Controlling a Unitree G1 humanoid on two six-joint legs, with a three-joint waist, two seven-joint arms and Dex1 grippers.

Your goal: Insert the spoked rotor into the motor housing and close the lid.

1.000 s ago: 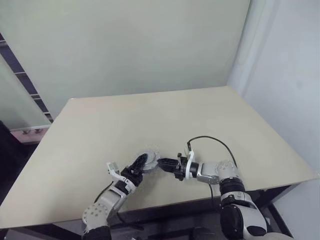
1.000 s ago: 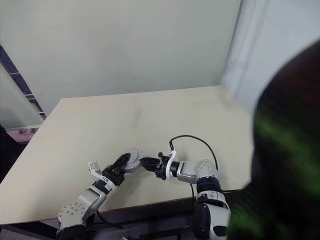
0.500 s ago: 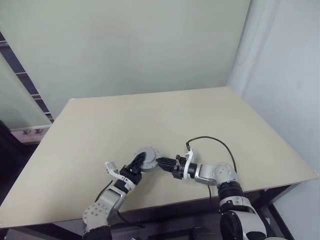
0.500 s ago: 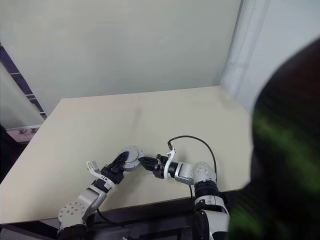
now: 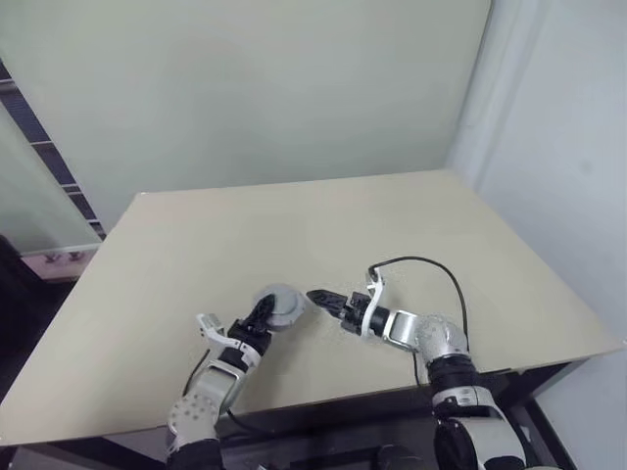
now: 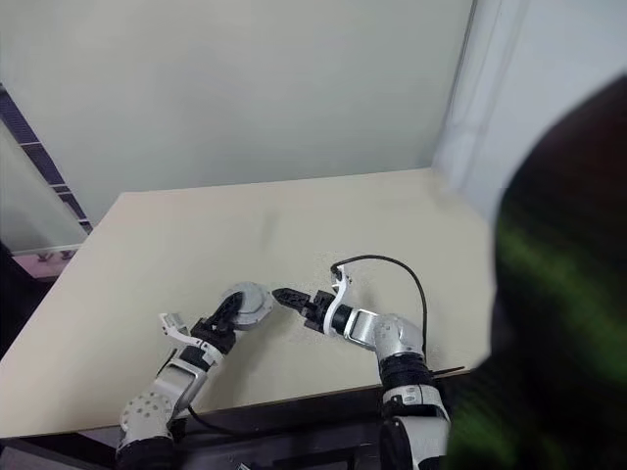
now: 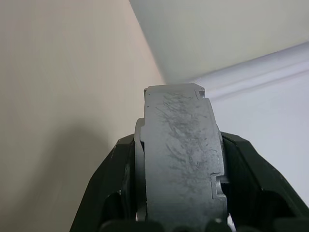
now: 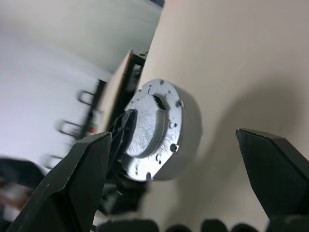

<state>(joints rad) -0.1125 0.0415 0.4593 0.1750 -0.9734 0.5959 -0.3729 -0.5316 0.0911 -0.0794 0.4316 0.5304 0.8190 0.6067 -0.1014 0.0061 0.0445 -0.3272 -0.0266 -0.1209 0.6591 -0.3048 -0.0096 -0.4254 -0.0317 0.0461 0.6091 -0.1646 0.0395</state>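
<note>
My left gripper point(image 5: 267, 313) is shut on the rim of a thick round grey piece point(image 5: 280, 302), held roughly flat low over the table. Its scratched grey rim point(image 7: 181, 159) sits between the black fingers point(image 7: 110, 176). In the right wrist view the lid point(image 8: 152, 130) shows its light grey face with the raised hub. I cannot tell the motor housing apart behind the lid. The spoked rotor is hidden. My right gripper point(image 5: 319, 298) stands open just right of the piece, fingers point(image 8: 72, 186) spread wide and apart from it.
The beige table point(image 5: 294, 225) carries nothing else in view. Its front edge point(image 5: 323, 397) runs close behind both wrists. A pale wall point(image 5: 245, 88) stands behind the far edge. A black cable point(image 5: 431, 269) loops over my right forearm.
My right gripper has opened wide, rolled, and drawn a little up and away from the grey piece. My left gripper has carried the piece slightly leftward and rolled it.
</note>
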